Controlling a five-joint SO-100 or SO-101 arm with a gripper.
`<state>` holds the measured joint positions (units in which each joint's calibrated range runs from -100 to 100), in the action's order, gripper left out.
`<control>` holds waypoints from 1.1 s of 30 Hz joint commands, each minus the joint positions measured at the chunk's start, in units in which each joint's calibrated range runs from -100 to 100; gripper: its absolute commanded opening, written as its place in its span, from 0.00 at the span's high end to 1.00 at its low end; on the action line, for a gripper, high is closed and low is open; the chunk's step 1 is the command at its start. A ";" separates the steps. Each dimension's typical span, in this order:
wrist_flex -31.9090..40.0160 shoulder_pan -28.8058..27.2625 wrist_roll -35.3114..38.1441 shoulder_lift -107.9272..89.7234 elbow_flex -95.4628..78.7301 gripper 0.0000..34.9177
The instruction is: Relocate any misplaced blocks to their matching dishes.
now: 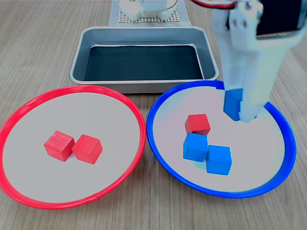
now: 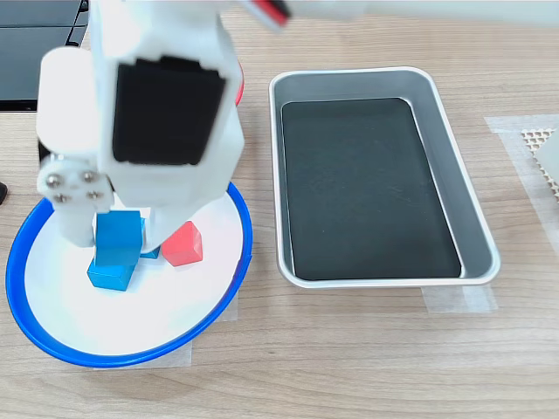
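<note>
The blue-rimmed dish [image 1: 259, 153] [image 2: 157, 305] holds a red block [image 1: 197, 124] [image 2: 182, 244] and two touching blue blocks [image 1: 195, 146] [image 1: 219, 159]. My white gripper [image 1: 240, 111] [image 2: 118, 240] reaches down over this dish, shut on a third blue block [image 1: 234, 103] [image 2: 118, 236] well above the dish floor. In the second exterior view another blue block [image 2: 111, 275] lies right below the held one. The red-rimmed dish [image 1: 72, 110] at the first exterior view's left holds two red blocks [image 1: 59, 145] [image 1: 88, 148]. The arm hides nearly all of that dish in the second exterior view.
A rectangular silver tray [image 1: 144, 29] [image 2: 349, 74] with a dark bottom stands behind the two dishes, with nothing in it. A mesh mat [image 1: 148, 19] [image 2: 541, 140] lies under the arm's base beyond the tray. A black object [image 2: 35, 35] sits at the second exterior view's top left.
</note>
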<state>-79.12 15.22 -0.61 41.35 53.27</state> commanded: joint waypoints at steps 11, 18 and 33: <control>12.55 0.36 1.47 0.49 -4.25 0.99; 13.54 1.11 0.24 2.62 -2.97 0.99; 9.41 1.77 -3.66 6.63 -2.42 0.87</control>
<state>-69.41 17.35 -4.08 48.59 48.64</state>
